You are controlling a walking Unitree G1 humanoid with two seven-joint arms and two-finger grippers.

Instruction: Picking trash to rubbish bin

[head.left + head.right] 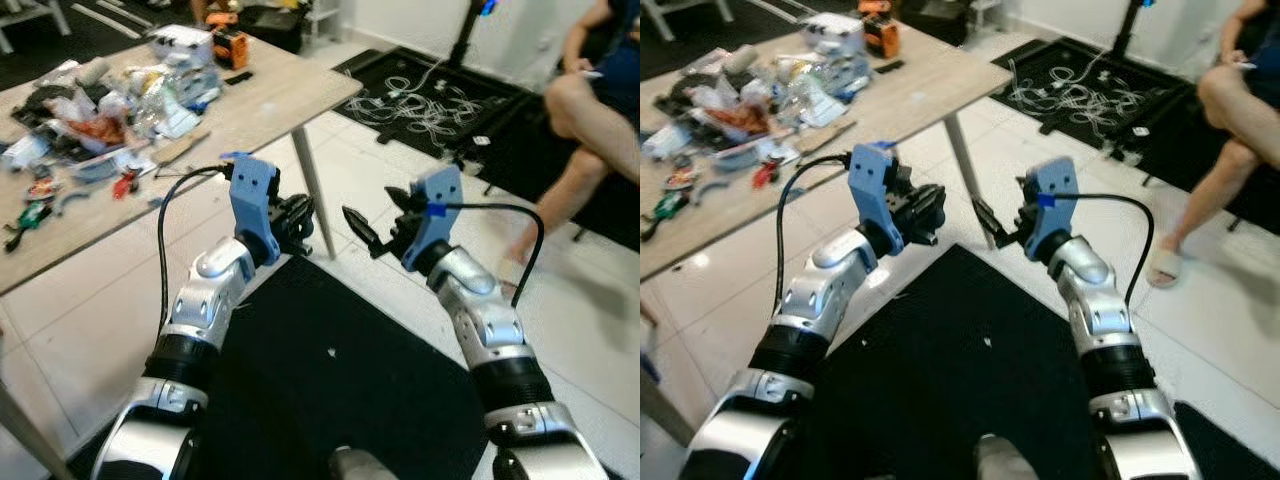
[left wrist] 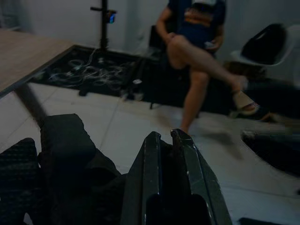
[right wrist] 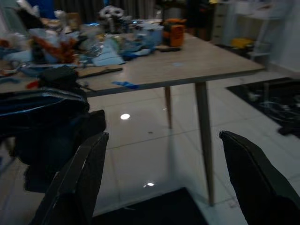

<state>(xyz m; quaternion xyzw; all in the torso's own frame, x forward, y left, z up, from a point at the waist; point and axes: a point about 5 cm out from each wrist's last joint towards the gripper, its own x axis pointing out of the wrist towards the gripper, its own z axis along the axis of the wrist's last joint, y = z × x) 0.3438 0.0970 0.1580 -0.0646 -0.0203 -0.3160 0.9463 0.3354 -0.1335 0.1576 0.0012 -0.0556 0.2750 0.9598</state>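
Both arms are raised in front of the robot over a black mat (image 1: 330, 370), the left gripper (image 2: 172, 140) with its two black fingers pressed flat together and the right gripper (image 3: 164, 140) spread wide with nothing in it. The trash (image 1: 110, 100) is a crinkly heap of plastic wrappers and bags, I think, piled on the pale wood table (image 1: 270, 100) off to the left. A person (image 1: 590, 110) sits at the right.

Both eye views look down from the head onto the raised arms, sharing the table (image 1: 270, 100) at ten o'clock. The left wrist camera faces a seated person (image 2: 197, 51); the right faces the table.
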